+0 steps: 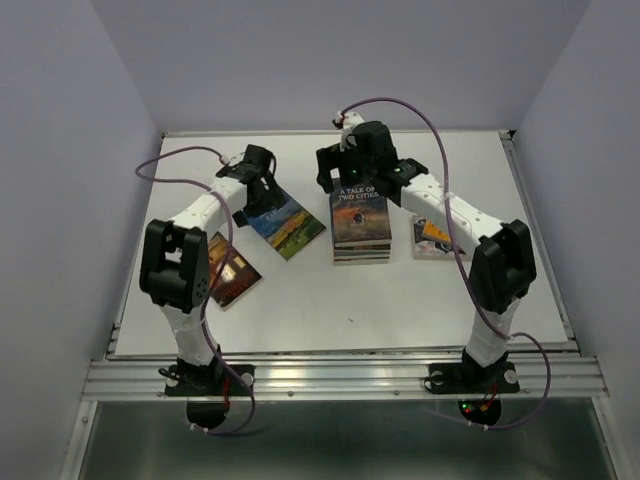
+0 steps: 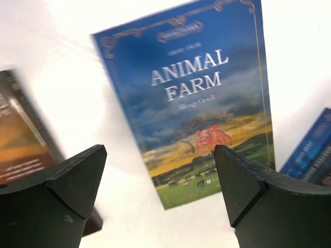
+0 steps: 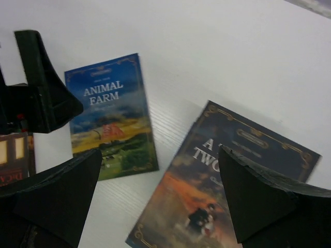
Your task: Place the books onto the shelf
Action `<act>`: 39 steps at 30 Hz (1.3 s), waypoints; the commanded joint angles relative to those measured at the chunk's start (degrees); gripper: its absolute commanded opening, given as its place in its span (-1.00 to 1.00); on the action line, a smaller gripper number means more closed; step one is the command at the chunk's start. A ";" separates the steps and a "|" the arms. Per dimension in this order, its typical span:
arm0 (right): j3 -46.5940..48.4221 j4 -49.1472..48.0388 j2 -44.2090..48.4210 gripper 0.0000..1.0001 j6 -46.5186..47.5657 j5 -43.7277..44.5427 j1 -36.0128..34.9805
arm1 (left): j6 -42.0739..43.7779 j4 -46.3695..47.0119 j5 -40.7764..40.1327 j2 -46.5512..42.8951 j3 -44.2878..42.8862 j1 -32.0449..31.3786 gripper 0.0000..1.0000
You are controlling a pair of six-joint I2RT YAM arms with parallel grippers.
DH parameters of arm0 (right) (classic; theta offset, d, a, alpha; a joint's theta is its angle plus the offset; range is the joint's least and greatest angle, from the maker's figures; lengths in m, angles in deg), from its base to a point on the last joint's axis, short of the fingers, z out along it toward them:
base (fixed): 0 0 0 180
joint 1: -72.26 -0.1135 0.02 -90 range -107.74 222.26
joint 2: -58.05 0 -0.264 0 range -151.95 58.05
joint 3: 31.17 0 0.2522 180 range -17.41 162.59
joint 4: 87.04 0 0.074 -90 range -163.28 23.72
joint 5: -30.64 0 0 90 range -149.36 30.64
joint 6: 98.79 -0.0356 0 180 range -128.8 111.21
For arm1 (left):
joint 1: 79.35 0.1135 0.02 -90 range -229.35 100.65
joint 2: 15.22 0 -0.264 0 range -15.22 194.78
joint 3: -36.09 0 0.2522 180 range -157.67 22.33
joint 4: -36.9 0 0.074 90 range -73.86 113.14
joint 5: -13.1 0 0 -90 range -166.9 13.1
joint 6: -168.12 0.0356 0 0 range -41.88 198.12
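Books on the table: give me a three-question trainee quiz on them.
1. True or false: Animal Farm lies on top of the stack.
2. Which title tops the stack? A) Jane Eyre B) A Tale of Two Cities C) Little Women
3. Fill in: the left arm's jaws, facing Animal Farm, stand ___.

Key: 1 false, it lies alone on the table; 2 B; 3 open.
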 commanded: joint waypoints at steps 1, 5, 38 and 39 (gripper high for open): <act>6.43 -0.30 -7.43 1.00 0.01 -5.87 -1.35 | -2.02 6.70 8.53 -8.75 6.92 5.31 0.98; 14.94 1.81 -16.48 1.00 1.50 -8.08 -4.51 | -0.53 14.00 16.63 -10.78 13.96 7.08 0.98; 25.60 12.62 -37.77 0.18 -2.71 -6.05 -7.15 | -9.93 18.32 18.84 0.20 18.98 9.10 0.47; 24.81 12.71 -37.59 0.11 -2.89 -7.01 -7.15 | -9.84 18.67 19.10 1.25 18.54 8.92 0.46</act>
